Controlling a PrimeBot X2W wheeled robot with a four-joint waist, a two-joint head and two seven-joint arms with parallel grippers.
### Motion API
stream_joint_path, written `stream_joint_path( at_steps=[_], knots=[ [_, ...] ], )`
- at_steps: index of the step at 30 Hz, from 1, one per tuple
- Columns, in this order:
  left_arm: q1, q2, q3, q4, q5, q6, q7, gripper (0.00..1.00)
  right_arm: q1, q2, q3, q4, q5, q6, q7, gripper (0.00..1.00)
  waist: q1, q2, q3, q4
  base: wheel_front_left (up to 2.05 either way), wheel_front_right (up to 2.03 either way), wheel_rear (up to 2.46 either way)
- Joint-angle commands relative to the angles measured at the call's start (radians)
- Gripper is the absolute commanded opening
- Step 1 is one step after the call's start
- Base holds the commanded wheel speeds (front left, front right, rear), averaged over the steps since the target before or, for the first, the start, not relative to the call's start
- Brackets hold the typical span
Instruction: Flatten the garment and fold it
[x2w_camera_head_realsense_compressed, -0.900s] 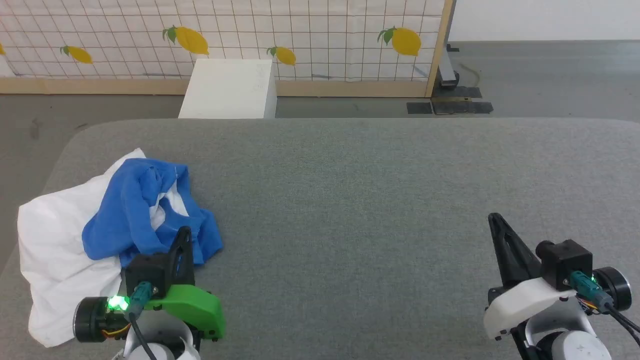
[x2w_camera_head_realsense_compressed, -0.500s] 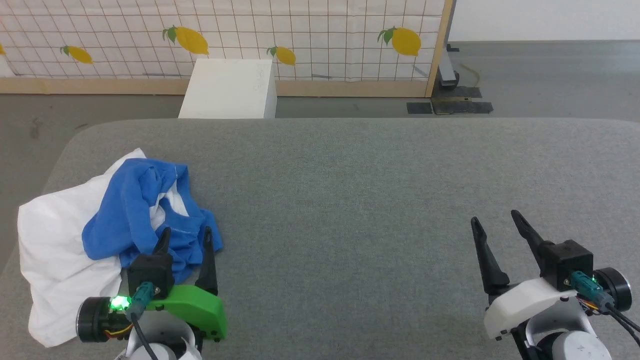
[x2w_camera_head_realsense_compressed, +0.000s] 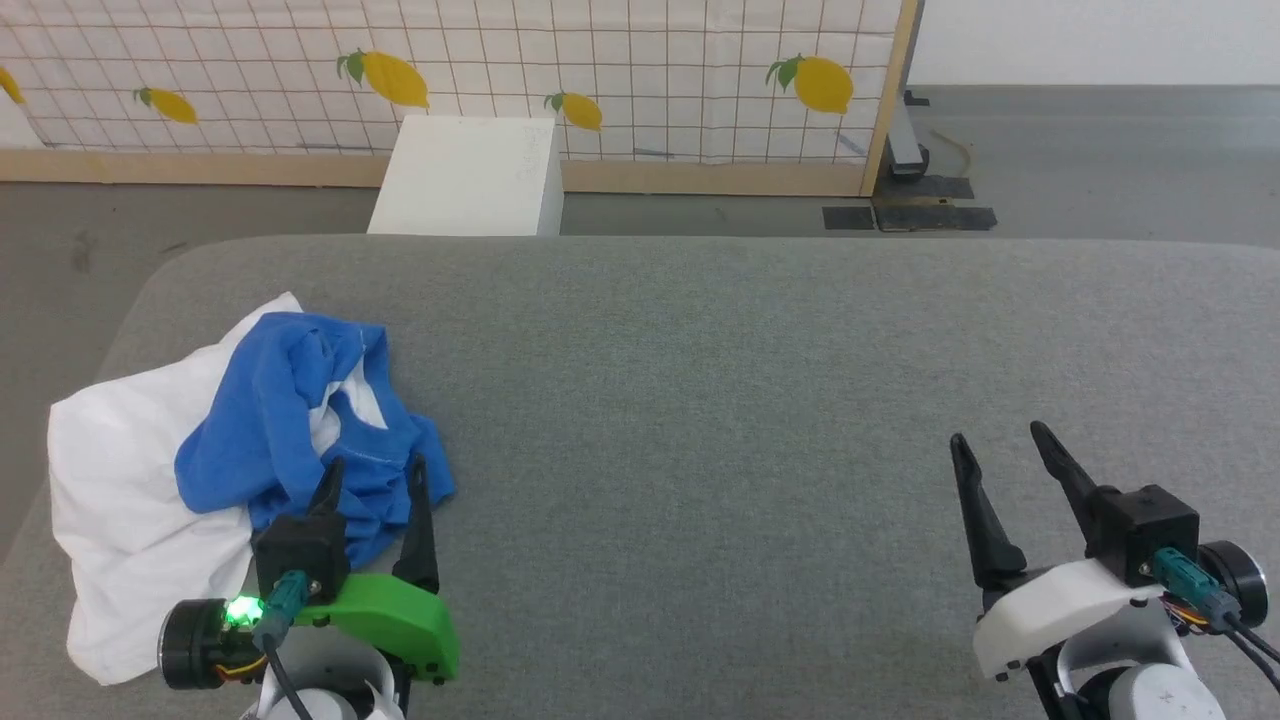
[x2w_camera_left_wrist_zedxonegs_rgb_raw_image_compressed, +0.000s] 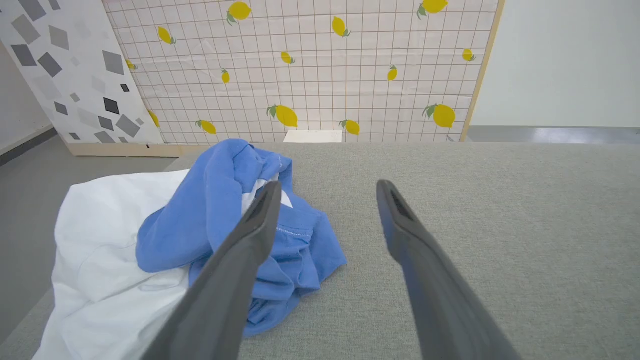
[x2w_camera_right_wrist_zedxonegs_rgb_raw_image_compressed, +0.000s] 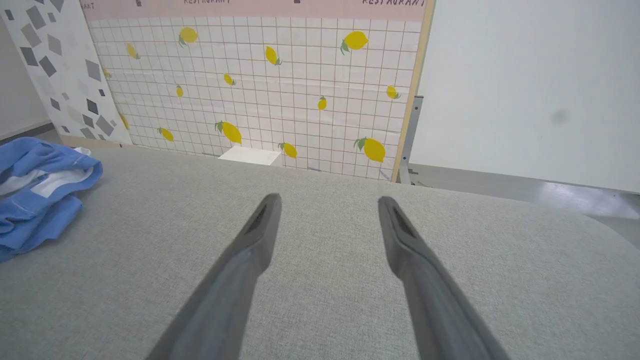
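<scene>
The garment (x2w_camera_head_realsense_compressed: 240, 440) lies crumpled at the left end of the grey padded table (x2w_camera_head_realsense_compressed: 700, 380), its blue sleeves bunched over the white body. In the left wrist view the garment (x2w_camera_left_wrist_zedxonegs_rgb_raw_image_compressed: 200, 235) spreads left of and under the fingers. My left gripper (x2w_camera_head_realsense_compressed: 375, 475) hovers open at the bundle's near right edge, nothing between its fingers; the left gripper (x2w_camera_left_wrist_zedxonegs_rgb_raw_image_compressed: 325, 192) shows the same wide gap. My right gripper (x2w_camera_head_realsense_compressed: 998, 445) stands open and empty over bare table at the lower right, far from the cloth. In the right wrist view the right gripper (x2w_camera_right_wrist_zedxonegs_rgb_raw_image_compressed: 329, 202) points across the table, the garment (x2w_camera_right_wrist_zedxonegs_rgb_raw_image_compressed: 35, 190) at far left.
A white box (x2w_camera_head_realsense_compressed: 465, 178) stands on the floor behind the table's far edge. A lemon-patterned tiled panel (x2w_camera_head_realsense_compressed: 500, 70) runs along the back. Grey floor lies beyond the table's rounded left corner. Broad bare table surface stretches between the two grippers.
Both grippers have gone from shut to open. The head camera has shifted slightly, moving the whole picture a little right with a slight turn.
</scene>
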Motion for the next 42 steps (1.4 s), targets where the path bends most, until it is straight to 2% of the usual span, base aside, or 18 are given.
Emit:
stream_joint_path(
  at_steps=[1,14,15,25,42],
  knots=[
    [0.003,-0.001,-0.002,0.004,-0.012,0.008,-0.01,1.0,0.012,0.0,-0.003,0.006,0.013,0.0,-0.011,1.0,0.0,0.0,0.0,0.007,0.0,0.0,0.0],
    [0.018,-0.001,0.0,0.011,-0.038,0.03,-0.041,1.0,0.026,0.0,0.0,0.028,0.03,0.0,-0.042,1.0,0.0,0.0,0.002,0.095,0.0,0.0,0.0],
    [0.024,-0.001,0.0,0.013,-0.044,0.037,-0.051,1.0,0.03,0.0,0.0,0.035,0.035,0.0,-0.053,1.0,0.0,0.0,0.002,0.131,0.0,0.0,0.0],
    [0.033,-0.001,-0.005,0.018,-0.062,0.05,-0.072,1.0,0.034,0.0,0.002,0.052,0.047,-0.001,-0.074,1.0,0.0,0.0,0.001,0.21,0.0,0.0,0.0],
    [0.053,-0.002,-0.016,0.033,-0.091,0.073,-0.106,1.0,0.049,0.0,0.007,0.086,0.072,-0.001,-0.106,1.0,0.0,0.0,-0.004,0.323,0.0,0.0,0.0]
  ],
)
